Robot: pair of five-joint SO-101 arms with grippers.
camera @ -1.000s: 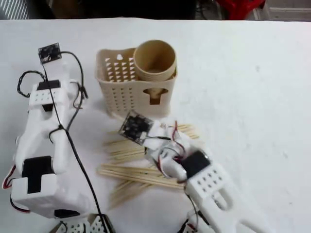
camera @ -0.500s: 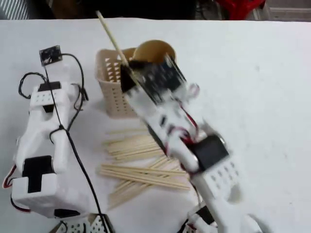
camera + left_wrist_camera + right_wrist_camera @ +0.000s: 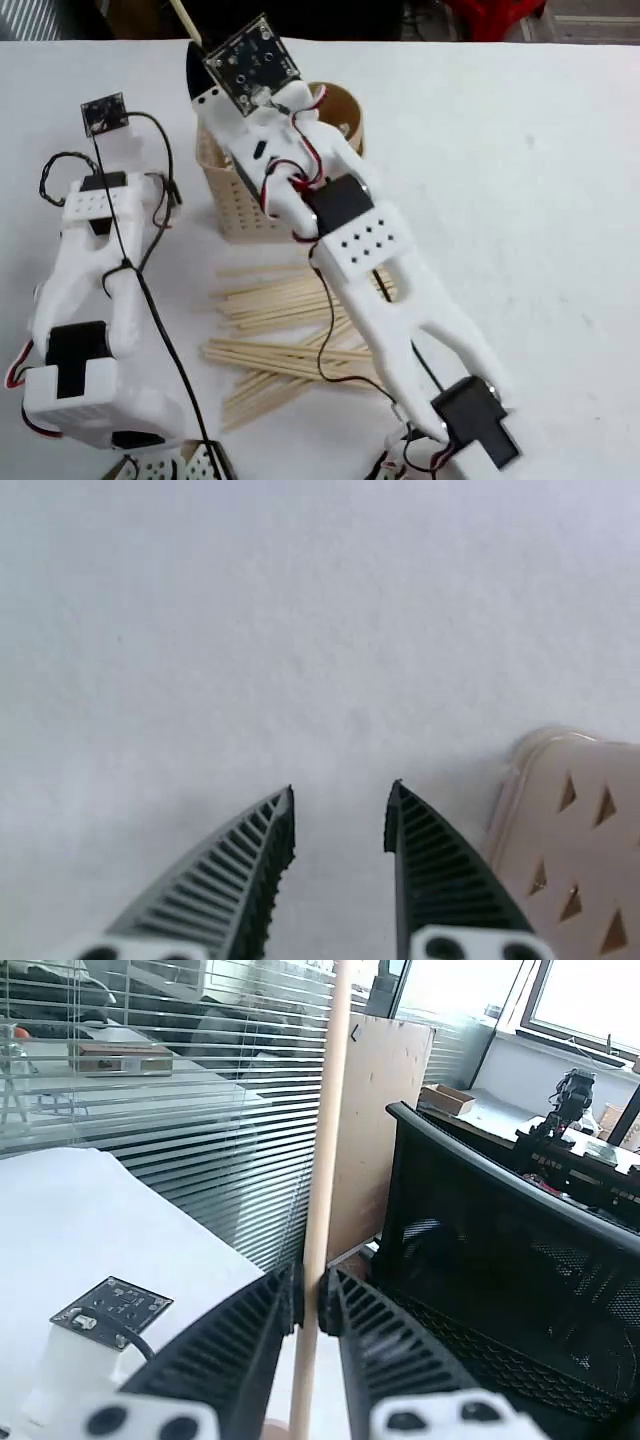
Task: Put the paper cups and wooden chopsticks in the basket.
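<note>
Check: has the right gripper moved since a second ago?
Yes. In the high view, the right gripper went from the chopstick pile past the basket to its far side, shut on one chopstick.

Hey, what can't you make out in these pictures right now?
Basket inside: high view, right arm covers it; cup count unclear.
Held chopstick ends: right wrist view, both run past the picture's edges beyond the right gripper.
Chopstick pile: high view, partly under the arm.
</note>
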